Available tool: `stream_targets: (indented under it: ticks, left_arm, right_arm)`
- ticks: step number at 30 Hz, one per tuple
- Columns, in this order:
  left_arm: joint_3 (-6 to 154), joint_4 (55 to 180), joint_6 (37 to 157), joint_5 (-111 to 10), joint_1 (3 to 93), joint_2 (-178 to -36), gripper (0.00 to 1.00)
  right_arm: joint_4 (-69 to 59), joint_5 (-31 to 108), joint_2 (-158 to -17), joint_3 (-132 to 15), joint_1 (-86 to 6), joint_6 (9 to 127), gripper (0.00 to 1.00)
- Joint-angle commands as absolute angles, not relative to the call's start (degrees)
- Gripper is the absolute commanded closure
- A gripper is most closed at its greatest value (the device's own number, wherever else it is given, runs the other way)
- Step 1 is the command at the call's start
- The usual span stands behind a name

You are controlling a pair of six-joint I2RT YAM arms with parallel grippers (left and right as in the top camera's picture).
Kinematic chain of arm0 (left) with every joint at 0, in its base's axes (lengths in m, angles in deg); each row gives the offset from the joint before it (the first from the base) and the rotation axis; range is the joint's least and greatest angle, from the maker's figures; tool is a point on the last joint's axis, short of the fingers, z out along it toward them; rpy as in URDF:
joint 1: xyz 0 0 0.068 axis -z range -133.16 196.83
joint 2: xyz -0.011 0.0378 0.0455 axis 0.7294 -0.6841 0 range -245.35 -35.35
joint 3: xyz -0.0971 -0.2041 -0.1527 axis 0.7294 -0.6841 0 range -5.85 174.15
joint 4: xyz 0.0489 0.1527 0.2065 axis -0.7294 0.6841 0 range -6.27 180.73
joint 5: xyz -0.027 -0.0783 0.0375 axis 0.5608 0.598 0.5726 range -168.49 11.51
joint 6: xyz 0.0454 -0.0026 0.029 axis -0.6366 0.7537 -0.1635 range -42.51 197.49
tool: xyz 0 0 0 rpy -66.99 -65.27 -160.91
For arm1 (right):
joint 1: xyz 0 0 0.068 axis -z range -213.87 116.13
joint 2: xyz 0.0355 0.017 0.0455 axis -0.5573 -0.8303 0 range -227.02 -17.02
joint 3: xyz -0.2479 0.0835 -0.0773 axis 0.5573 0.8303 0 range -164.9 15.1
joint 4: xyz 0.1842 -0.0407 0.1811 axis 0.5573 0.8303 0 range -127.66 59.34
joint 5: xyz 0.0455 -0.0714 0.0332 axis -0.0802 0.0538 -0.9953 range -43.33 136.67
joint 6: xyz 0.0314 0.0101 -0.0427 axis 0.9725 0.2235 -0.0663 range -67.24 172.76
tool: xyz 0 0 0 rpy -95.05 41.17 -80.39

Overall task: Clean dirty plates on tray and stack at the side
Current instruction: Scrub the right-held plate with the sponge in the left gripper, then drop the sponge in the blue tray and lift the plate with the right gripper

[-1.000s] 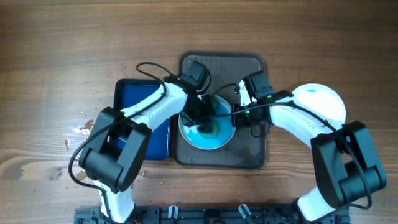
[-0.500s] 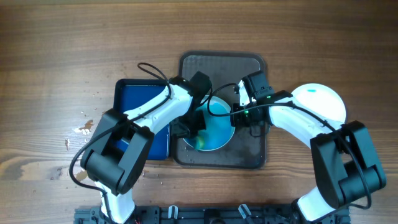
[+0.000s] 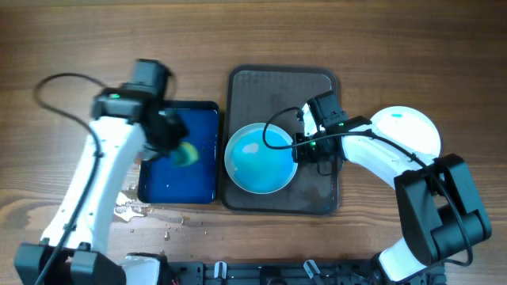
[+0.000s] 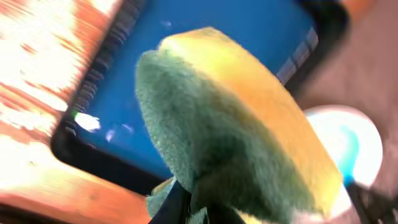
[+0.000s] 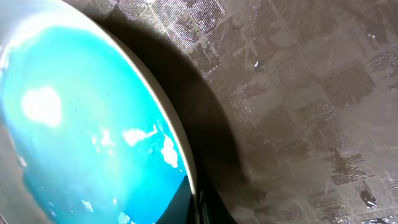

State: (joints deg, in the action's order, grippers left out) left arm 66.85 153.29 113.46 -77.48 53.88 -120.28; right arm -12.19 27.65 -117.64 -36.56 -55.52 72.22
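Holds sponge (image 3: 187, 153) clamped in left gripper (image 3: 177, 147) above blue tray (image 3: 178, 187) left of the tray (image 3: 317, 83), rests right gripper (image 3: 303, 144) at rim of blue-tinted plate (image 3: 261, 158) on the tray, grip unclear, leaves clean plate (image 3: 405, 131) right of the tray, so probably midway, with wiping and stacking to finish.

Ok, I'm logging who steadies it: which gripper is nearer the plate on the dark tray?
Right. The right gripper has its jaws at the right rim of the plate; the left gripper is away over the blue tray, jaws shut on a sponge.
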Motion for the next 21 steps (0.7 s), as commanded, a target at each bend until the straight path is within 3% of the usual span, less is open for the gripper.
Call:
stream_targets:
  ticks: [1,3,5,8,12,16,21]
  left_arm:
    - [58.2,146.84,107.25,-81.61,48.46,-121.5,0.96]
    - [48.51,137.99,107.32,-81.52,47.83,-123.82,0.94]
    - [45.11,135.13,107.93,-80.25,47.83,-124.98,0.82]
    - [47.33,136.76,107.93,-76.36,46.98,-123.1,0.21]
    - [56.91,145.97,107.88,-76.12,43.7,-117.19,0.01]
    - [72.16,156.11,107.88,-74.86,39.59,-109.0,0.0]
    - [78.44,158.53,107.88,-75.16,39.41,-100.85,0.0]
  right_arm:
    - [-10.66,32.63,-118.58,-36.45,-54.86,72.26,0.96]
    - [-7.92,32.68,-116.61,-38.05,-54.86,71.61,0.96]
    - [-5.08,34.29,-113.35,-39.71,-54.88,69.16,0.96]
    - [2.28,38.07,-107.91,-46.18,-55.54,63.19,0.96]
    - [6.72,46.07,-107.17,-56.08,-60.39,60.22,0.96]
    - [3.53,59.23,-109.96,-66.7,-70.95,60.31,0.96]
    - [-6.79,68.5,-121.64,-73.79,-80.96,58.93,0.96]
